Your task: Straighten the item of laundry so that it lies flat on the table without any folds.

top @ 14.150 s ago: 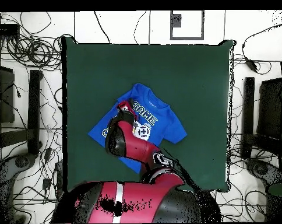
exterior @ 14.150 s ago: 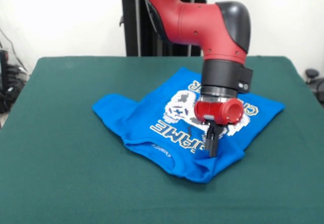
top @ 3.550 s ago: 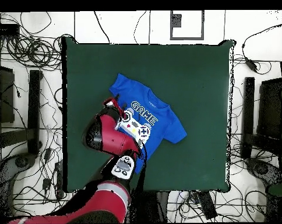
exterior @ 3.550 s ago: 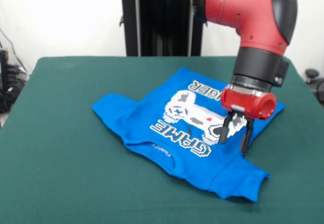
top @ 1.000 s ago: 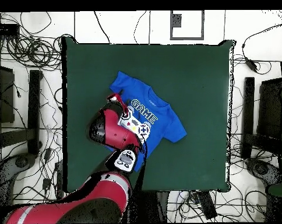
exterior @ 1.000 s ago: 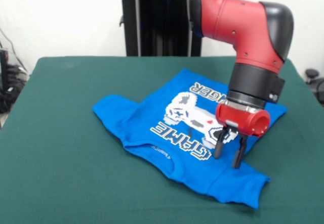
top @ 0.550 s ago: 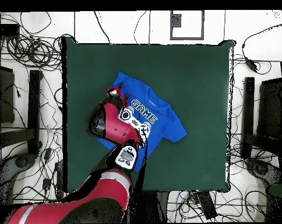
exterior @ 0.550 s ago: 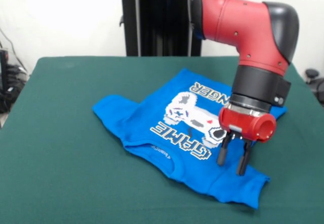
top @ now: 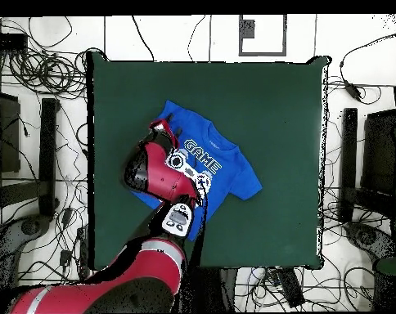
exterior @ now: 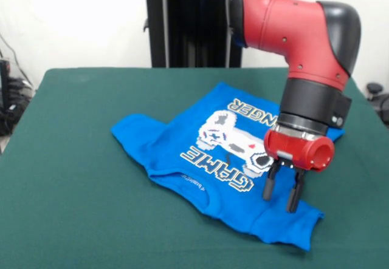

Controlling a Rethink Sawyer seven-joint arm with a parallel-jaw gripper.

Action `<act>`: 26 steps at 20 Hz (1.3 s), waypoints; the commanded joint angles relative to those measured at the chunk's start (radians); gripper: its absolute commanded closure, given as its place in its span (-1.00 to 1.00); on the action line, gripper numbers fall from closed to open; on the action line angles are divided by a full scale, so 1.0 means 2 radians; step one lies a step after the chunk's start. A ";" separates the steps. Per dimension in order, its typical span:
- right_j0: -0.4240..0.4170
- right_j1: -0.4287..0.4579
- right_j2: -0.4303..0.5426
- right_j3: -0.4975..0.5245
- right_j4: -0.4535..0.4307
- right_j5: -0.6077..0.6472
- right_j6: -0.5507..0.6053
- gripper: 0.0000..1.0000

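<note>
One blue T-shirt lies on the green worktop, with the printed side up. In the front view the white game controller and the word "GAME" are upside down, so the collar is toward the camera and the hem is toward the robot. The shirt is not flat everywhere. The sleeve on the picture's left lies about flat, but the sleeve at the picture's lower right ends in a wavy edge near the front of the worktop.

There is one arm and one gripper. It has two dark fingers, and they stand apart and hold nothing. They point down over the shirt's lower right part, beside the controller print and just above the right sleeve. I cannot tell if the tips touch the cloth.

In the overhead view the shirt lies a little left of the middle of the worktop, turned at an angle. The red arm covers its lower left part there, and the gripper shows as a red piece with two dark fingers near the shirt's upper left corner.

Around the shirt the worktop is bare on all sides. The widest free room is on the picture's left in the front view. On the right side and at the front edge the free strip is narrower, but the cloth does not reach any edge of the worktop.
</note>
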State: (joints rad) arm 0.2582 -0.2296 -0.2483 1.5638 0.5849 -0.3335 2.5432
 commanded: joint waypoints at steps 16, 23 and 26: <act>0.010 0.038 0.039 -0.049 0.034 0.040 0.052 -1.00; -0.015 0.039 0.067 -0.046 -0.006 0.015 0.066 -1.00; -0.023 0.050 0.079 -0.055 -0.018 -0.003 0.074 -1.00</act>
State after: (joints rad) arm 0.2454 -0.1785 -0.2386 1.4912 0.5756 -0.3337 2.5432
